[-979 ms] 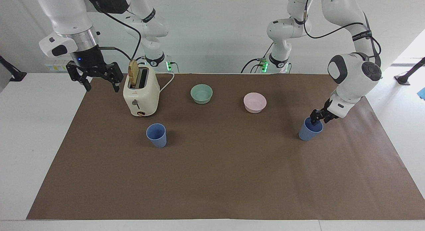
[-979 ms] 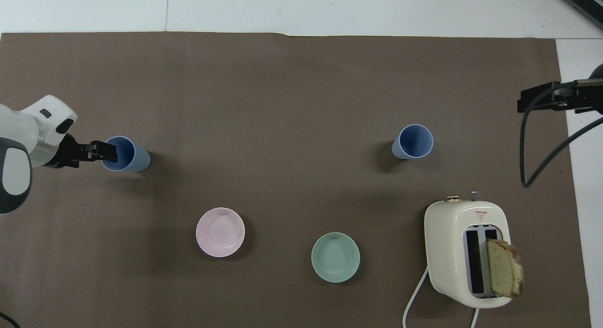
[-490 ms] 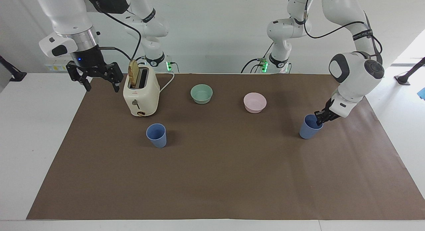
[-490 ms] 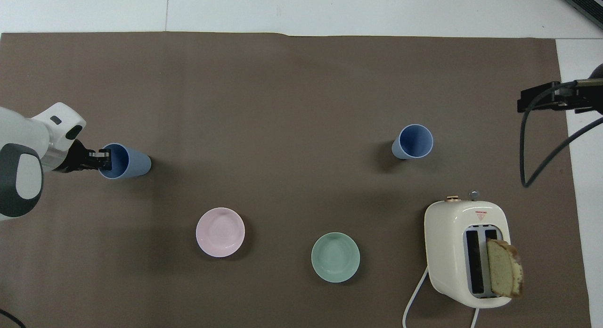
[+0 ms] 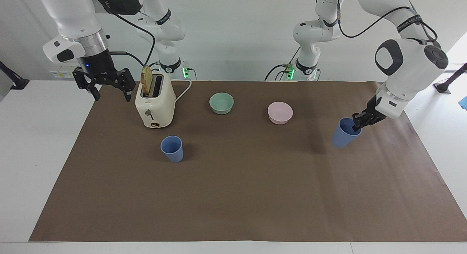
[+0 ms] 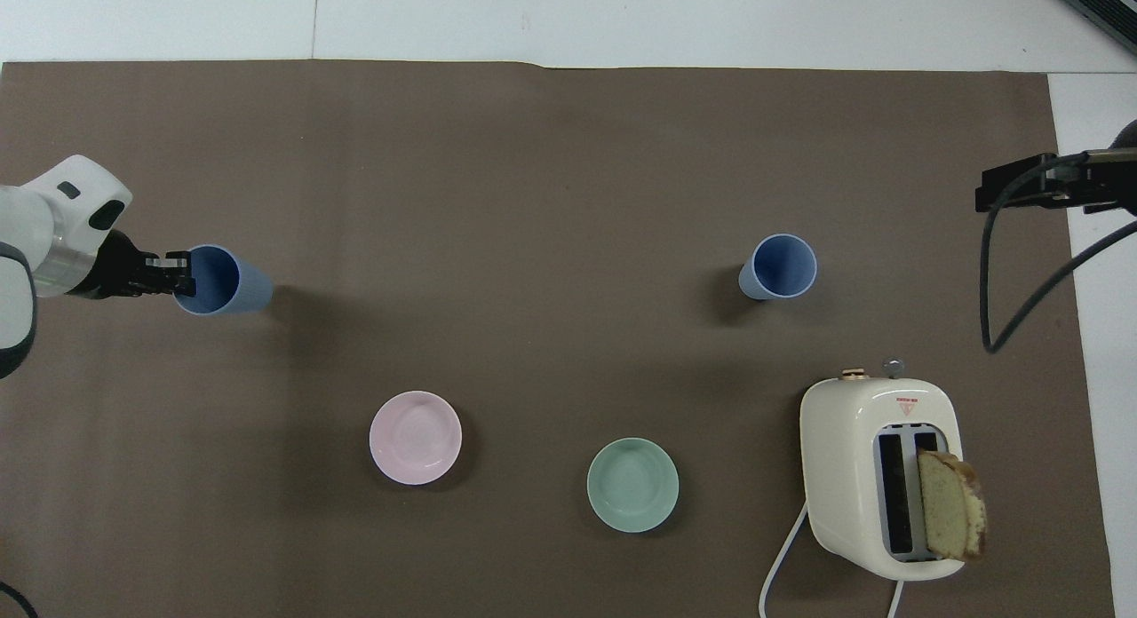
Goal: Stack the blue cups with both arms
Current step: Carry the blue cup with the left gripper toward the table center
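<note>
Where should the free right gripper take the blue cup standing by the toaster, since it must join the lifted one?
Probably by the rim wall of the standing blue cup, from above: it stands upright, mouth open. Right gripper hangs open beside the toaster.

- A robotics lab: two white robot arms (image 5: 397, 64) mounted at a bare white wall.
- Brown paper (image 5: 240, 195) covers the white tabletop (image 5: 36, 137).
</note>
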